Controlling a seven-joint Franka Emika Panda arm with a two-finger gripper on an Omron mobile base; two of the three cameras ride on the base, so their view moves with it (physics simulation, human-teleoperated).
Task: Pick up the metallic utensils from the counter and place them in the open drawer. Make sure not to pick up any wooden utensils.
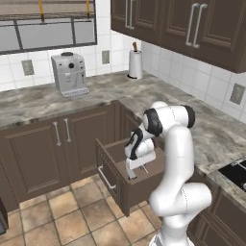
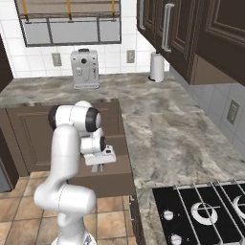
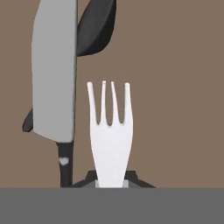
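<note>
Over the open drawer [image 1: 126, 185] below the marbled counter [image 1: 144, 93], the gripper [image 3: 111, 183] is clenched on the silver fork [image 3: 110, 135], tines forward above the drawer's brown floor, where the knife [image 3: 54, 74] and dark grey spoon [image 3: 95, 28] lie just left

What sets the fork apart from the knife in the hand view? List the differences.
The fork is white-silver with four tines; the knife has a broad, flat grey blade on a black handle. The fork rises from between the fingers, gripped; the knife lies loose on the brown drawer floor, over the dark spoon. Both point the same way.
</note>
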